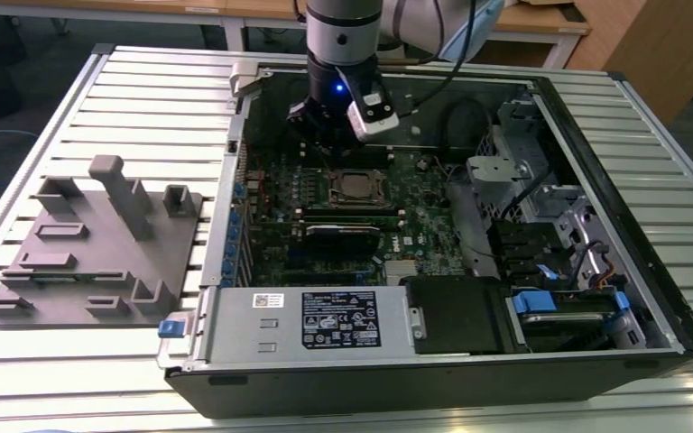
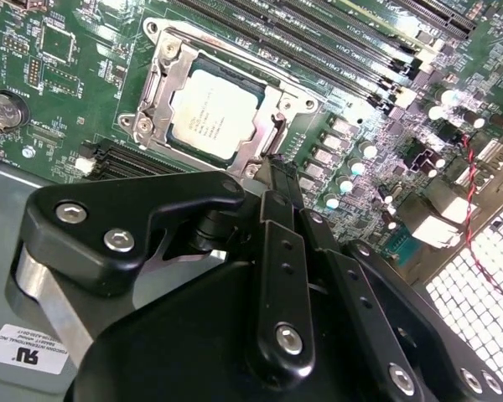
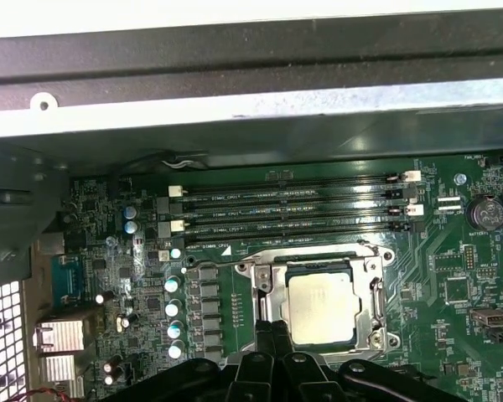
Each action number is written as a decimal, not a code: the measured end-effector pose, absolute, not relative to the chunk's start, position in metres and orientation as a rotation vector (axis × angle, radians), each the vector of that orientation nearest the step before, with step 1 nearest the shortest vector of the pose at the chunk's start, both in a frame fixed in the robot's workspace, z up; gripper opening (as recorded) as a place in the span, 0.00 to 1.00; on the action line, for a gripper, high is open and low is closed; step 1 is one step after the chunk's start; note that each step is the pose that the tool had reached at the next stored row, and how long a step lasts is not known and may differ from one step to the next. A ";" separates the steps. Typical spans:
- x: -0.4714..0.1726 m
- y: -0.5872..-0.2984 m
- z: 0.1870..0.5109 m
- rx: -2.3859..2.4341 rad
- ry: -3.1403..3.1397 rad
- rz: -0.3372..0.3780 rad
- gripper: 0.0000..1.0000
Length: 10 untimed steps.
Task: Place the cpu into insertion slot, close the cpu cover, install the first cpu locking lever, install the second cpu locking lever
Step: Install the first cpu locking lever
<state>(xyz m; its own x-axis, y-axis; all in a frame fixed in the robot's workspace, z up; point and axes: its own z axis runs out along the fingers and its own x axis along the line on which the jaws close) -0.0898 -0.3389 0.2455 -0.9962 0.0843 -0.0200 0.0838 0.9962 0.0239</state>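
Noted cpu (image 2: 214,113) seated in insertion slot (image 2: 274,130), contact field hidden beneath; cpu cover (image 2: 163,79) lowered around it. Found gripper (image 2: 277,180) pinched closed, holding nothing, tips at cover's edge; contact unclear.

In the second wrist view the gripper (image 2: 274,170) body hides one corner of the cpu cover (image 2: 162,79). In the first wrist view the picture's edge cuts off the gripper body. In the exterior view the cpu (image 1: 356,187) is too small to tell from its cover; the arm (image 1: 344,45) is cut off at the picture's edge.
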 end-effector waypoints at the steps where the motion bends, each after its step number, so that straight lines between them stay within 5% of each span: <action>1: -0.090 -0.339 0.246 0.131 3.118 0.036 0.11; 10: -0.095 -0.339 0.246 0.132 3.118 0.048 0.11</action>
<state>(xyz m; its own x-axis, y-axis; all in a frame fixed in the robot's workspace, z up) -0.0947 -0.3391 0.2456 -0.9962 0.0845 -0.0193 0.0839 0.9960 0.0316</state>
